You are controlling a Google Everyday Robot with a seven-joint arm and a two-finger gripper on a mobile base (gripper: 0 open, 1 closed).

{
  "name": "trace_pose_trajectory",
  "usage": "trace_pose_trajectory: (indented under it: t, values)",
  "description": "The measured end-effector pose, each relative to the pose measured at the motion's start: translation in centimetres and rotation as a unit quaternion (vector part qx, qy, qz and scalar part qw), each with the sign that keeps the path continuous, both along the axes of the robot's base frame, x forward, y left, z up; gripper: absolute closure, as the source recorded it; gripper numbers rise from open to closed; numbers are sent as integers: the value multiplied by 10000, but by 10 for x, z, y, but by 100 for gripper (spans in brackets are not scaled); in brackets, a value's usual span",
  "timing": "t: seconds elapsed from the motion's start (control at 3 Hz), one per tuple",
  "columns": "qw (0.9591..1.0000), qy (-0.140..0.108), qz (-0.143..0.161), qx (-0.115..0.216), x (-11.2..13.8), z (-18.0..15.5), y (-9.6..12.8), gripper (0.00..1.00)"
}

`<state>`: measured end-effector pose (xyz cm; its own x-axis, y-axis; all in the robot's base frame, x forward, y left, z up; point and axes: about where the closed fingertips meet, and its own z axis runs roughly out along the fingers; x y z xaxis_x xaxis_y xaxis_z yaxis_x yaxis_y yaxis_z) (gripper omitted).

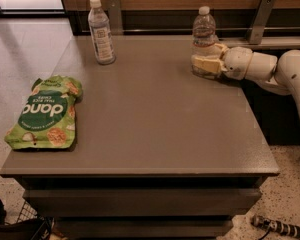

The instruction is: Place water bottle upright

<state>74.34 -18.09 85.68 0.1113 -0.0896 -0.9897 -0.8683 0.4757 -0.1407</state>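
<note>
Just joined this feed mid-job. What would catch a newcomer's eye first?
First, the gripper, reaching in from the right at the back right of the table, is set against the lower part of the upright water bottle. Next comes the bright green snack bag, lying flat near the left edge. A taller bottle stands at the back left.

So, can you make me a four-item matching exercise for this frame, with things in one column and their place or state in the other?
Things:
1. water bottle
2. taller bottle
3. snack bag
4. gripper

Place or state:
A. lying flat near the left edge of the table
B. upright at the back left
C. closed around a bottle's lower part
D. upright at the back right, held low down

Pairs: 1-D, 2-B, 3-A, 4-C
</note>
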Motion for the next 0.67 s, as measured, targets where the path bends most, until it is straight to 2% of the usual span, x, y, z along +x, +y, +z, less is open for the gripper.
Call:
trace_pose_trajectory:
  t: [0.67]
  values:
    - [10000, 1, 0, 2, 0, 0, 0, 100]
